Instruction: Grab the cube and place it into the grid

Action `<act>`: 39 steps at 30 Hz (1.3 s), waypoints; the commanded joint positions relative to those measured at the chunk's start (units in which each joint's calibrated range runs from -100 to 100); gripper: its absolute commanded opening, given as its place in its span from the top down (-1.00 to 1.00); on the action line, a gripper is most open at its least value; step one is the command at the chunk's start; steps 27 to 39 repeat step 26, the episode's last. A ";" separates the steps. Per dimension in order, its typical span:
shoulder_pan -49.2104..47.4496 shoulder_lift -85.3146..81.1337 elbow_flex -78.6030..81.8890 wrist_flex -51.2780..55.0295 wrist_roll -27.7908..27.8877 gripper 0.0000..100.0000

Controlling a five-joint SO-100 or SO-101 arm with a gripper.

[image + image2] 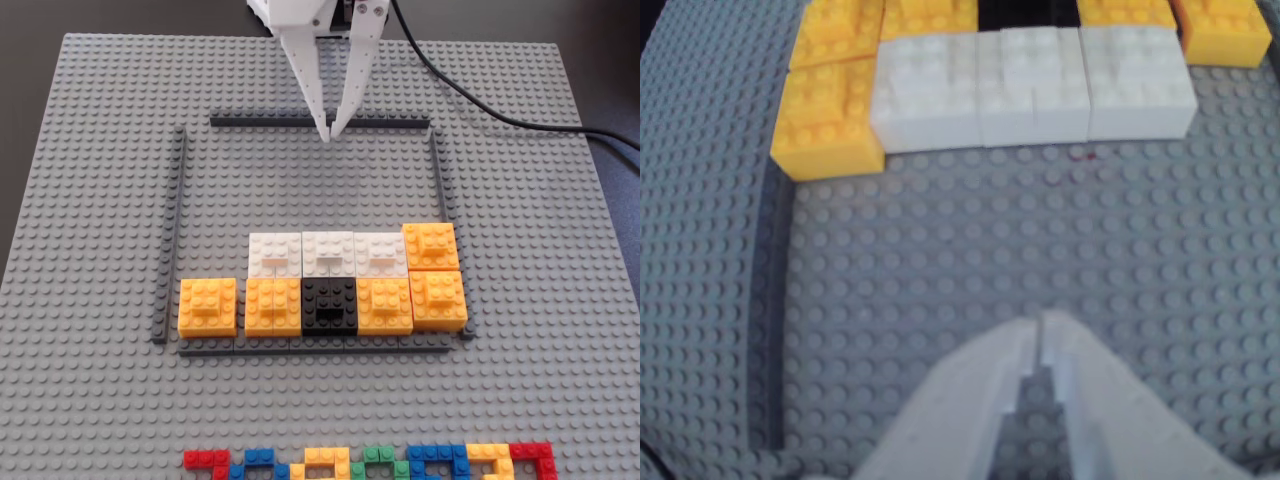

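Three white cubes stand side by side (275, 254) (328, 254) (380, 254) inside the grid, a frame of dark grey strips (178, 230); I cannot tell which one is the task's cube. In the wrist view they fill the top (925, 100) (1033, 85) (1137, 80), and the grid's strip (770, 300) runs down the left. My gripper (328, 135) hangs over the grid's far edge, well away from the cubes, shut with nothing in it. In the wrist view the white gripper (1040, 322) has its tips touching over bare studs.
Several orange blocks (208, 306) (431, 246) and a black block (329, 305) sit in the grid around the white row. A row of multicoloured bricks (370, 465) lines the near edge of the baseplate (90, 150). A black cable (500, 115) crosses the back right.
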 commanded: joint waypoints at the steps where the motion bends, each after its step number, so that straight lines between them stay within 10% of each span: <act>1: -0.03 -2.12 0.53 1.58 0.05 1.00; 39: 1.45 -2.12 0.53 6.13 -0.29 1.00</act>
